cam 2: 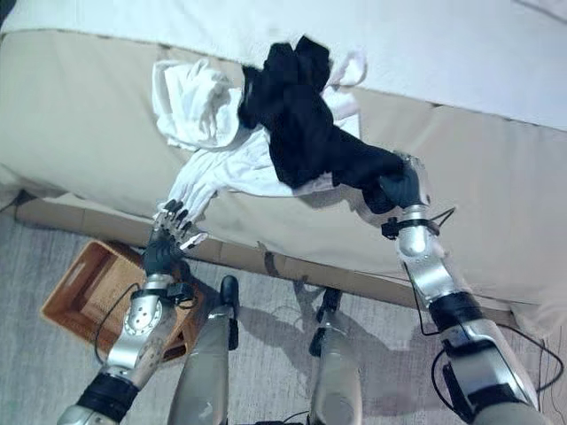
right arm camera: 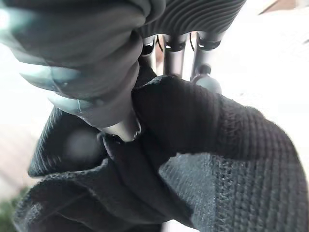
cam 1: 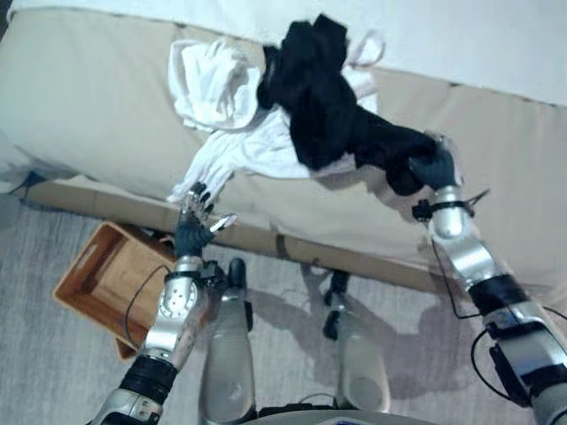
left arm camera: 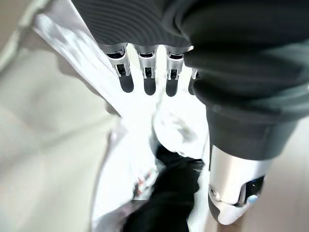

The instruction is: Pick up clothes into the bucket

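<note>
A heap of clothes lies on the beige upholstered bed [cam 1: 80,106] at its front edge: a crumpled white cotton garment [cam 1: 217,84] with a black knitted garment [cam 1: 319,88] draped over and across it. The black one trails off toward the robot's right, and the right hand [cam 1: 436,166] is at that trailing end. From the head views you can only make out the dark cover of that hand pressed into the cloth; the right wrist view is what shows the grasp, with the thumb [right arm camera: 120,126] and silver fingers [right arm camera: 173,58] pinched into a fold of the black knit [right arm camera: 203,140], so the hand is clamped on it while the rest of the garment still rests on the bed.

The left hand [cam 1: 193,226] hangs just below the lower corner of the white garment, which dangles over the bed's edge. Its fingers are straight and spread, holding nothing; the left wrist view looks past the dark fingertips [left arm camera: 126,83] along the white cloth [left arm camera: 130,159] up to the black piece beyond.

The brown rectangular wooden crate [cam 1: 93,270] that serves as the bucket stands on the grey carpet floor [cam 1: 44,354] by the foot of the bed, near the left arm, seen in the head views alone.
</note>
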